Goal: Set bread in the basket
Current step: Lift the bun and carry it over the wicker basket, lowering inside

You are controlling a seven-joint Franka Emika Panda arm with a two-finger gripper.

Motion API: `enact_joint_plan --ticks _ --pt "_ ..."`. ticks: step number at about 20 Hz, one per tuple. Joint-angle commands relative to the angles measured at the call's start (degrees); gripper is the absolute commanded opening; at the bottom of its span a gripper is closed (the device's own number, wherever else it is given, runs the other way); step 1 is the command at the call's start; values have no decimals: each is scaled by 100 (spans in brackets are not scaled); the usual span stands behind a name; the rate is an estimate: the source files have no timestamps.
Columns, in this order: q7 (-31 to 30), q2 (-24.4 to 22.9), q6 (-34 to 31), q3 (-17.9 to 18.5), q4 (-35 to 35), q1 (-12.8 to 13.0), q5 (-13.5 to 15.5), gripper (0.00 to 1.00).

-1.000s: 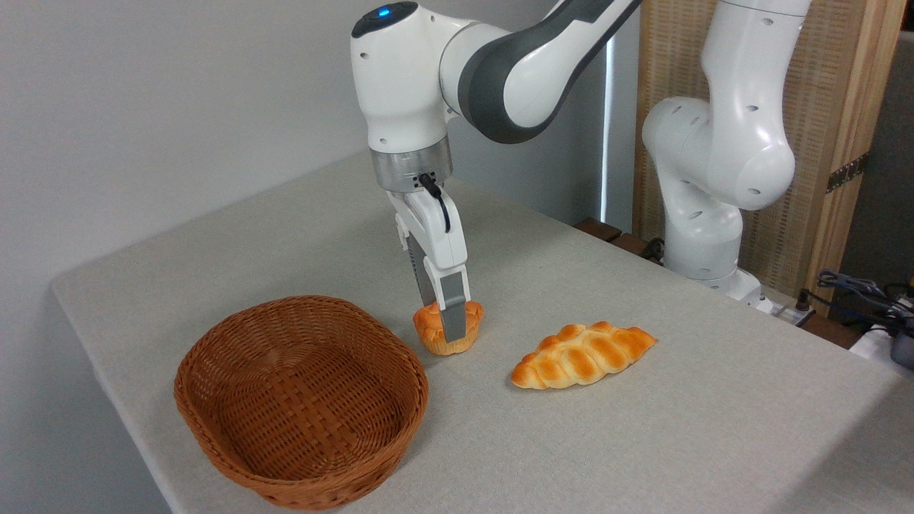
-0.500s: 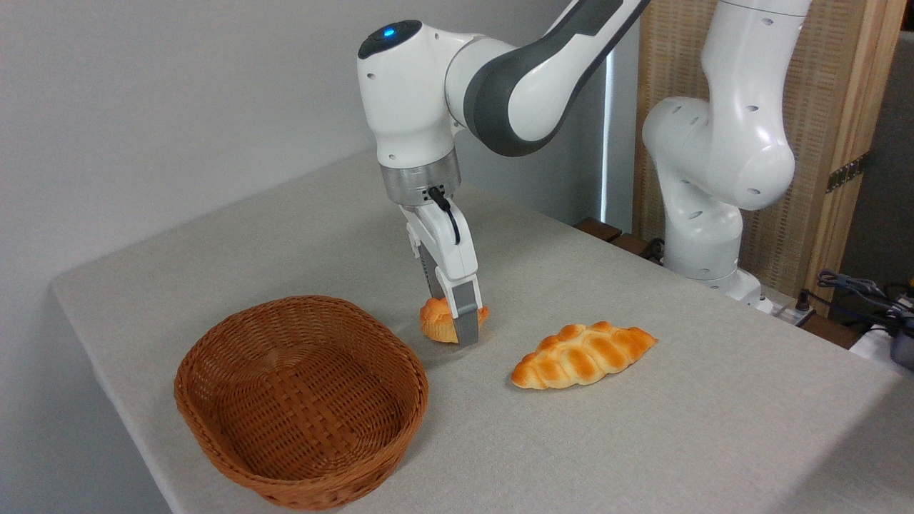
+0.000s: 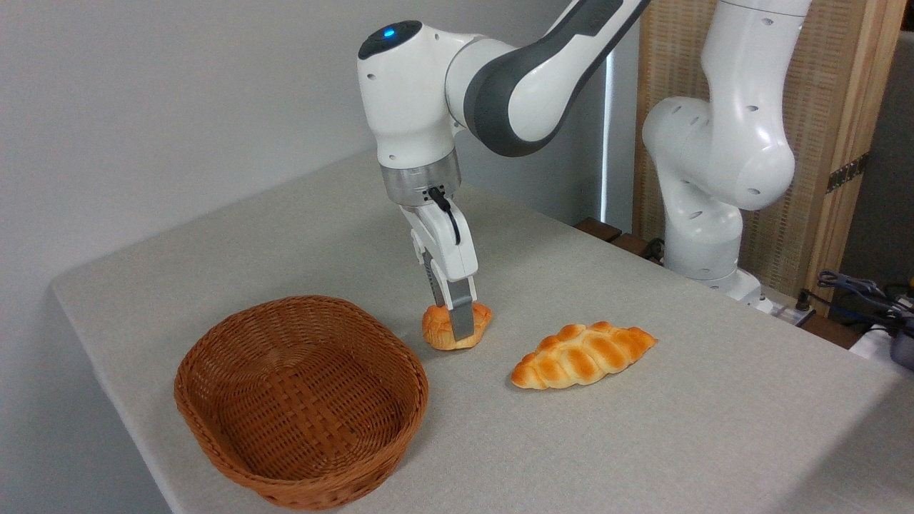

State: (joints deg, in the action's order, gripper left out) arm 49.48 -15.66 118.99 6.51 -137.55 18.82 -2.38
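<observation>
Change: a second ago my pincer (image 3: 459,323) stood over the bread (image 3: 455,327) while it sat upright; half a second ago the bun was tipped between my open fingers; now it looks flatter and leans to the right
Pincer state: my fingers are clamped on the bread, the near one crossing its front face
Bread place: on the counter (image 3: 643,428); just right of the far end of the basket (image 3: 300,400), not touching it
Meaning for the task: I judge the grasp made and the lift not yet started; the carry left to the basket is not yet done, and the basket holds nothing
Risk: the squashed, tilted bun may slip as I raise it
Other loaf: the braided loaf (image 3: 582,355) lies to the right, untouched
Writing: none that I can read on anything here
</observation>
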Motion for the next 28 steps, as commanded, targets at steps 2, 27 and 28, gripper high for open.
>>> enact_joint_plan --ticks 2,27,28 --pt "44 -69 -629 114 236 60 79 48" --pt "114 2172 229 369 3358 -36 1723 98" --pt "114 2172 229 351 3358 -36 1679 100"
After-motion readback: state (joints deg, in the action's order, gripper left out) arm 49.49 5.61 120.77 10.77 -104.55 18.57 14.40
